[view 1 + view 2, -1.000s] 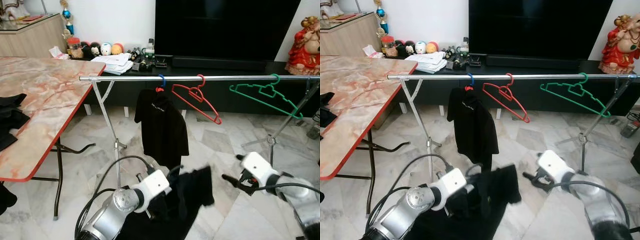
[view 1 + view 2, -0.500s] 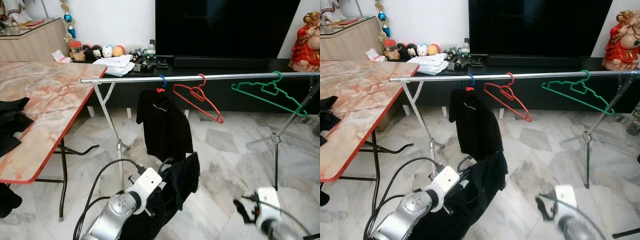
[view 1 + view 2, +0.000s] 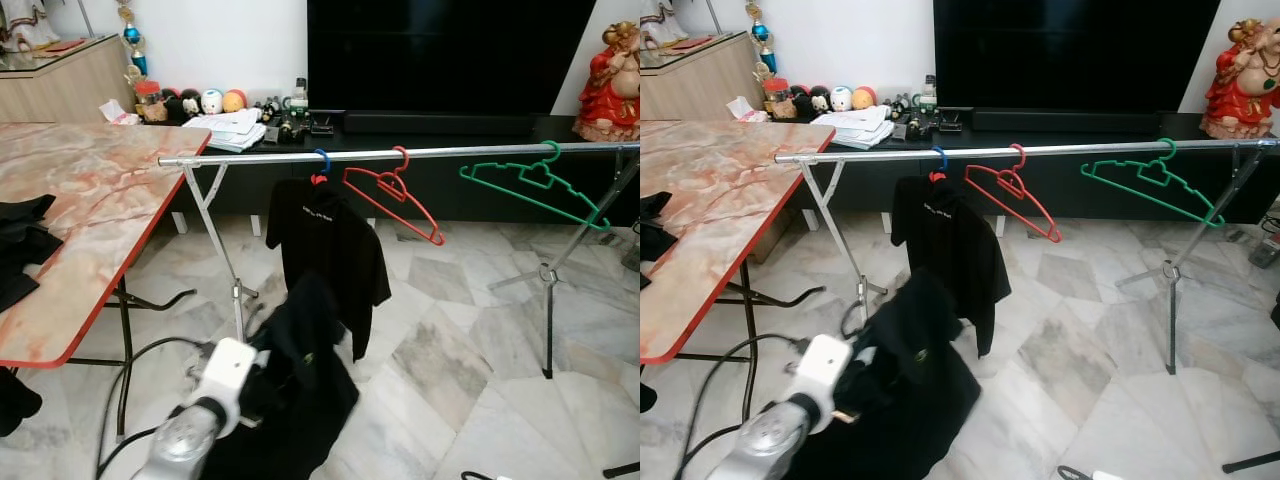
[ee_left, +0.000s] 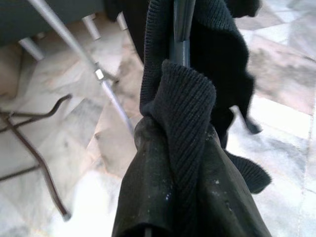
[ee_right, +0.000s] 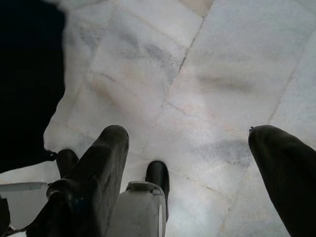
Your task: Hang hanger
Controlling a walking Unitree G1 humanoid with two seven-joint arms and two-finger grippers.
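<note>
A silver clothes rail (image 3: 450,153) runs across the room ahead. On it hang a black shirt (image 3: 325,250) on a blue hanger hook (image 3: 323,160), a bare red hanger (image 3: 395,198) and a bare green hanger (image 3: 530,183). My left gripper (image 4: 177,128) is shut on the ribbed collar of a black garment (image 3: 300,380), low and just in front of the hanging shirt. A grey hanger stem (image 4: 182,24) rises from that collar. My right gripper (image 5: 187,143) hangs low over the marble floor, its fingers (image 5: 98,168) wide apart and holding nothing.
A marble-topped folding table (image 3: 90,190) with black clothes (image 3: 20,245) stands at the left. The rack's splayed legs (image 3: 225,260) (image 3: 548,300) stand on the floor. A TV unit with clutter (image 3: 240,125) and a red statue (image 3: 612,80) are behind.
My left arm has swung left and brought the black garment closer to the hanging shirt. My right arm has dropped down to the lower edge of the head views.
</note>
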